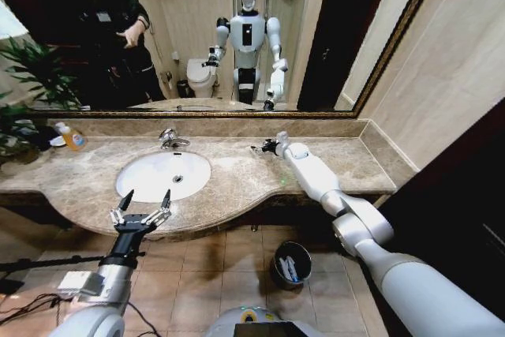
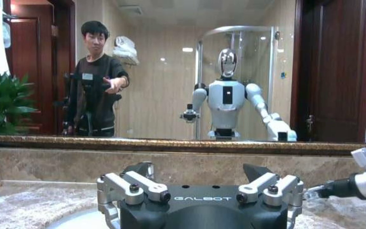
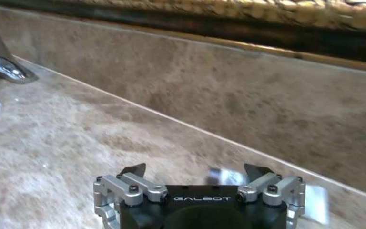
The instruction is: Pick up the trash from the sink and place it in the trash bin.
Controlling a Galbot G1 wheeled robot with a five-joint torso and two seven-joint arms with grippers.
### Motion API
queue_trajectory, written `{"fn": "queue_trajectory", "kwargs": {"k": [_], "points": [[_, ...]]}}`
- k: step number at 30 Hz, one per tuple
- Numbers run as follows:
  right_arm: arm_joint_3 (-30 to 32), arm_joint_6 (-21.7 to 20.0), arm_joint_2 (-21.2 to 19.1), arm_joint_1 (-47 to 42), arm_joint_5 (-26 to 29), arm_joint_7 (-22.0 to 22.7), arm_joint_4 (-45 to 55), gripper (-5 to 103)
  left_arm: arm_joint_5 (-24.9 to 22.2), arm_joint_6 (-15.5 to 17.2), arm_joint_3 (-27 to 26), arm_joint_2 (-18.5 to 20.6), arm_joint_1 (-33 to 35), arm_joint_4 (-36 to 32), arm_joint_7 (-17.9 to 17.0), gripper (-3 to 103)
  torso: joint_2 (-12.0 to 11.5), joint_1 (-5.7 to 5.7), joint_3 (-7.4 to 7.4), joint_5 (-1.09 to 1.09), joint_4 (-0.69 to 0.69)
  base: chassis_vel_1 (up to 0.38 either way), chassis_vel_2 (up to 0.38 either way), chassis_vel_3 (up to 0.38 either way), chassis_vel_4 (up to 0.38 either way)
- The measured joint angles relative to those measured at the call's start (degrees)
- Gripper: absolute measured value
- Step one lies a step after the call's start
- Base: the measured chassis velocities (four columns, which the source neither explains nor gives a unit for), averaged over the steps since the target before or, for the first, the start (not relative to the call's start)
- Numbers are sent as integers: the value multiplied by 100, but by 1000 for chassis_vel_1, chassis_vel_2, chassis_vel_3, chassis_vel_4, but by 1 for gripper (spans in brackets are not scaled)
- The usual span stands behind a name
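The white oval sink (image 1: 150,170) is set in the brown marble counter, and its bowl shows just the drain. My left gripper (image 1: 143,198) hovers open and empty at the counter's front edge, just before the sink; the left wrist view shows its fingers (image 2: 141,169) spread wide. My right gripper (image 1: 259,147) moves low over the counter right of the faucet, open (image 3: 196,170). A small pale shiny thing (image 3: 224,176), blurred, lies on the marble between its fingertips. The black trash bin (image 1: 278,256) stands on the floor below the counter with white and blue trash (image 1: 290,269) inside.
An orange soap bottle (image 1: 73,139) and a plant (image 1: 24,76) stand at the counter's left end. The chrome faucet (image 1: 169,138) rises behind the sink. A mirror runs along the back wall. Tiled floor runs from me to under the counter.
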Motion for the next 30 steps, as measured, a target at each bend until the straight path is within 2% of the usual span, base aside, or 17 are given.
{"fn": "queue_trajectory", "kwargs": {"k": [6,13,15,19,23,27,30], "points": [[-19,-49,-177,-86,-47,-86,180,100,0,0,0,0,0,0,0,100,0,0,0,1,-1,0,0,0,0],[-188,-221,-522,-360,-20,-238,887,100,0,0,0,0,0,0,0,100,0,0,0,1,1,0,0,0,0],[-388,-468,-852,-580,232,-204,1510,100,0,0,0,0,0,0,0,100,0,0,0,0,0,0,0,0,0],[-544,-545,-1128,-775,647,-26,2075,100,0,0,0,0,0,0,0,100,0,-1,-1,2,-2,0,0,0,0],[-565,-379,-1120,-658,788,41,1852,100,0,0,0,0,0,0,0,100,0,-1,0,1,-1,0,0,0,0],[-574,-325,-979,-376,786,-91,1368,100,0,0,0,0,0,0,1,100,0,0,0,1,0,0,0,0,0],[-488,-183,-740,-89,433,-393,664,100,0,0,0,0,0,0,0,100,0,0,0,1,1,0,0,0,0]]}}
